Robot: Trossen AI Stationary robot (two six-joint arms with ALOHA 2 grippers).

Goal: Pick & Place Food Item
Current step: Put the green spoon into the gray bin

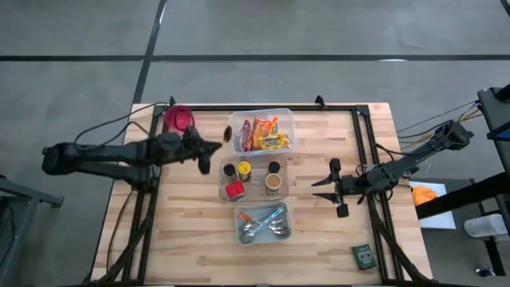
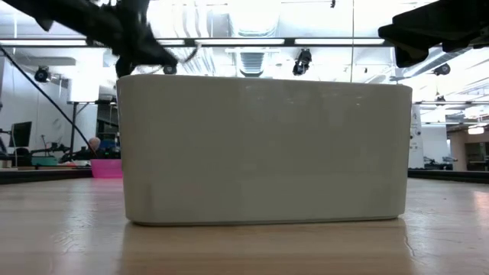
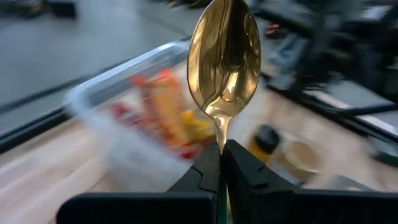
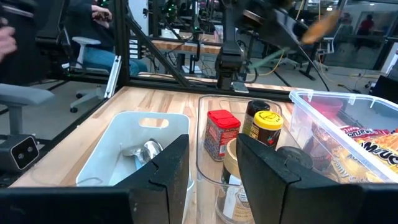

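clearly the left gripper (image 3: 222, 163) pinches the thin handle of a shiny gold metal spoon (image 3: 224, 59), long axis running away from the fingers, oval bowl farthest out. beyond lies a clear plastic tub (image 3: 124, 134) of orange snack packets. the right gripper (image 1: 338, 188), partly spread, holds nothing.

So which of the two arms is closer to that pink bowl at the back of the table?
Left. The left gripper, shut on a gold spoon, sits just beside the pink bowl. The right gripper waits across the table, beyond the containers.
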